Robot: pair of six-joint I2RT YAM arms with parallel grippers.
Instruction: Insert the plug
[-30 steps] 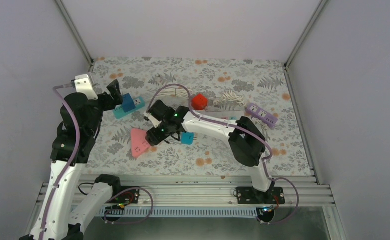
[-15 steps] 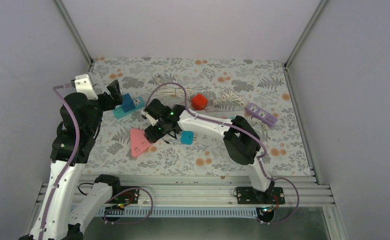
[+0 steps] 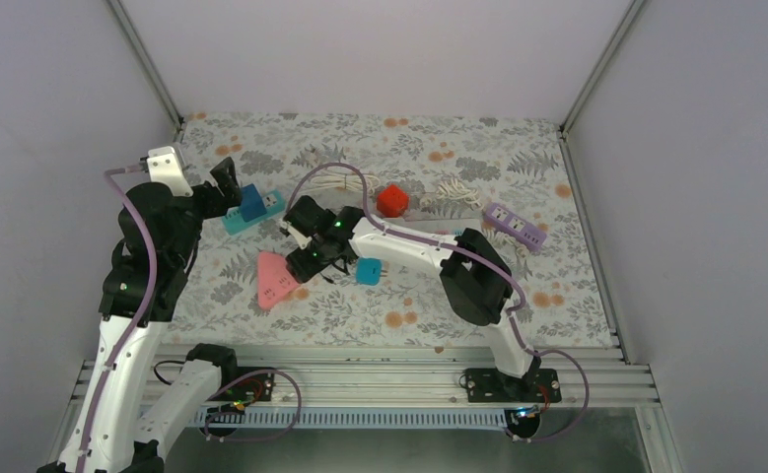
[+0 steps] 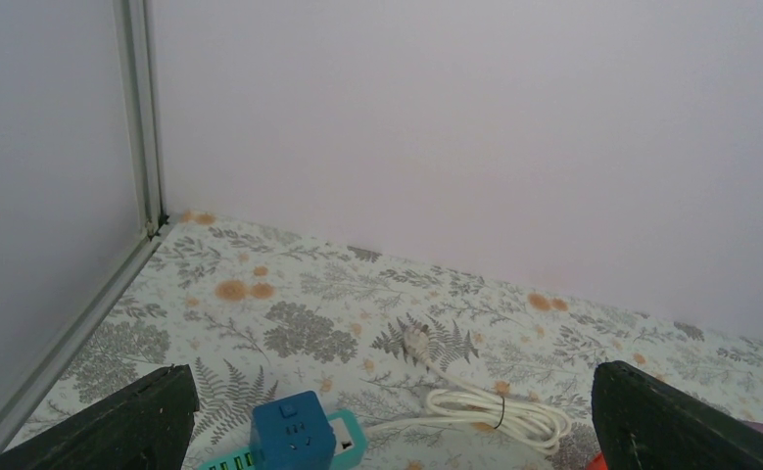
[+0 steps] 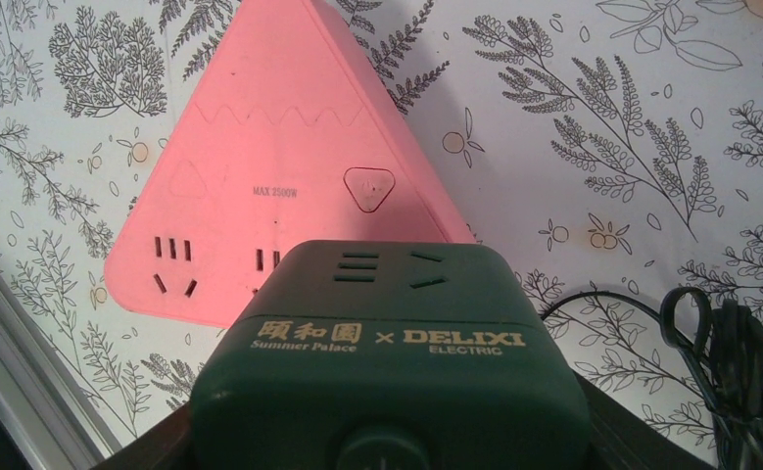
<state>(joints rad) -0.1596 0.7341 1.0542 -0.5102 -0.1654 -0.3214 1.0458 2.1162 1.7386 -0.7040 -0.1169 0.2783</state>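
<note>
- R gripper (image 3: 306, 258): jaws clamped on dark green cube plug (image 5: 387, 343), gripped by its sides.
- Plug is held over the edge of pink triangular strip (image 5: 279, 186), w/ strip's sockets seen just beyond it; contact can't be told.
- Black cable (image 5: 730, 362) is seen beside plug, on floral cloth (image 5: 602, 147).
- L gripper (image 3: 226, 183): jaws spread wide, nothing held, near blue cube (image 4: 294, 428) on teal strip (image 3: 261, 212).
</note>
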